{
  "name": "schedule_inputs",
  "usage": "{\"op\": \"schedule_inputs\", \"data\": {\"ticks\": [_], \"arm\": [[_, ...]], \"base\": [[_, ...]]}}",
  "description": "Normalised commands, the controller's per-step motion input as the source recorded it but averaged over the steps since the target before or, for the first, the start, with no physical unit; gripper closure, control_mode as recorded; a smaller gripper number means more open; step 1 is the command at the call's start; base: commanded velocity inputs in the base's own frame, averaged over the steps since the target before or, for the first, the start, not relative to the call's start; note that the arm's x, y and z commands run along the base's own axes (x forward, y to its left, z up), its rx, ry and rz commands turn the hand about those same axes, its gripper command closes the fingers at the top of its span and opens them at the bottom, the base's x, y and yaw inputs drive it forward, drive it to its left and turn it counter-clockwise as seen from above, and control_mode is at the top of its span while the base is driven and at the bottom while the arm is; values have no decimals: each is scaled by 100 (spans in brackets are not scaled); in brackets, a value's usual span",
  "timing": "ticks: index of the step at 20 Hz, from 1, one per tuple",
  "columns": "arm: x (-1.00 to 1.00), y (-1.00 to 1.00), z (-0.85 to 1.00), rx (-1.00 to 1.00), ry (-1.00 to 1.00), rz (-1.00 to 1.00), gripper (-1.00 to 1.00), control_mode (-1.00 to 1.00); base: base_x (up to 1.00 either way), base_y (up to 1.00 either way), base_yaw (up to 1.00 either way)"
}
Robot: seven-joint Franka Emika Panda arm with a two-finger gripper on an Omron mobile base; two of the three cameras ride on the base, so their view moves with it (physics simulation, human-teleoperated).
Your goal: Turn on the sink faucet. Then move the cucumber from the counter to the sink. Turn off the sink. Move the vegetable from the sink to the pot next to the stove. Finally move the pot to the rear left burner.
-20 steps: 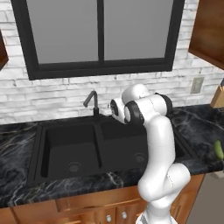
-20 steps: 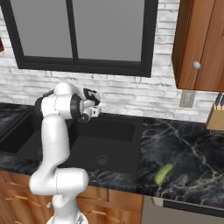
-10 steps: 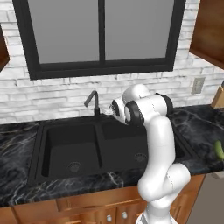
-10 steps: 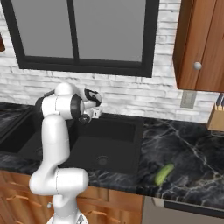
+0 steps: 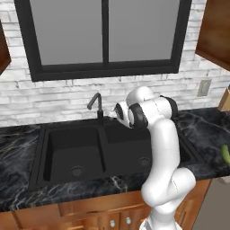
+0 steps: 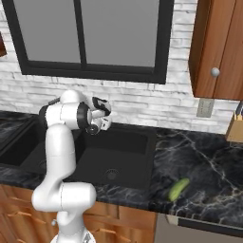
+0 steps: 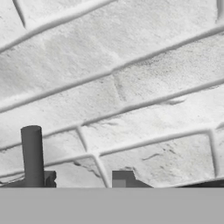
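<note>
I find the gripper [image 5: 112, 115] beside the faucet [image 5: 95, 104], jaw state unreadable. No water visible, so I judge step one unfinished. Cucumber [image 6: 178, 189] lies on the counter [image 6: 209, 190], right of the sink [image 6: 123, 156]; every later step remains.

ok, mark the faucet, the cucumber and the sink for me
sink faucet [image 5: 94, 102]: left base view, on the gooseneck bend.
cucumber [image 6: 178, 189]: right base view, mid-body, lying on the counter.
sink [image 5: 102, 132]: left base view, on the divider between basins.

White brick wall [image 5: 54, 101] — dark-framed window [image 5: 105, 38].
</note>
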Motion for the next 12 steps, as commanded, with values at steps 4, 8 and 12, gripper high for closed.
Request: {"op": "schedule_inputs", "data": {"ticks": [4,8,12], "arm": [[0,-56,-29,7,3,-4,100,-100],[0,-49,-27,6,3,-4,100,-100],[0,-43,-24,5,3,-4,-100,-100]], "base": [[0,0,0],[0,0,0],[0,0,0]]}}
